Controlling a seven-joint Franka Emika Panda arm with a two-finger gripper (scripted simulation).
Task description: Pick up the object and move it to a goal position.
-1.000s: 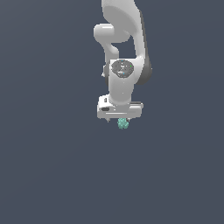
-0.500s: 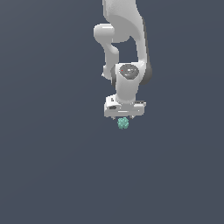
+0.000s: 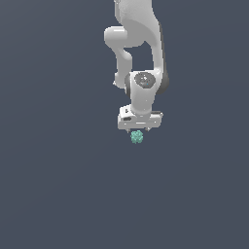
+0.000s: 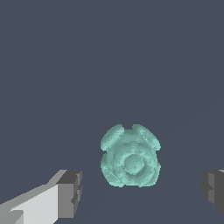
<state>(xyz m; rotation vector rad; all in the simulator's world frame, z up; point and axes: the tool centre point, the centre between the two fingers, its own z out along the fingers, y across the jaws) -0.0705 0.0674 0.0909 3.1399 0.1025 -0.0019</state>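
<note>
The object (image 3: 136, 137) is a small teal-green bumpy lump lying on the dark grey floor. In the exterior view it sits just below my white gripper (image 3: 138, 130), which points straight down from above. The wrist view shows the object (image 4: 130, 155) lying between my two grey fingertips (image 4: 70, 192), closer to one of them. The gripper (image 4: 141, 191) is open, with a clear gap on both sides of the lump and no contact.
A plain dark grey surface (image 3: 58, 194) fills both views. The white arm (image 3: 138, 44) rises above the gripper toward the top of the exterior view.
The gripper head has shifted a little toward the exterior view's right and now sits centred over the object. The object has not moved.
</note>
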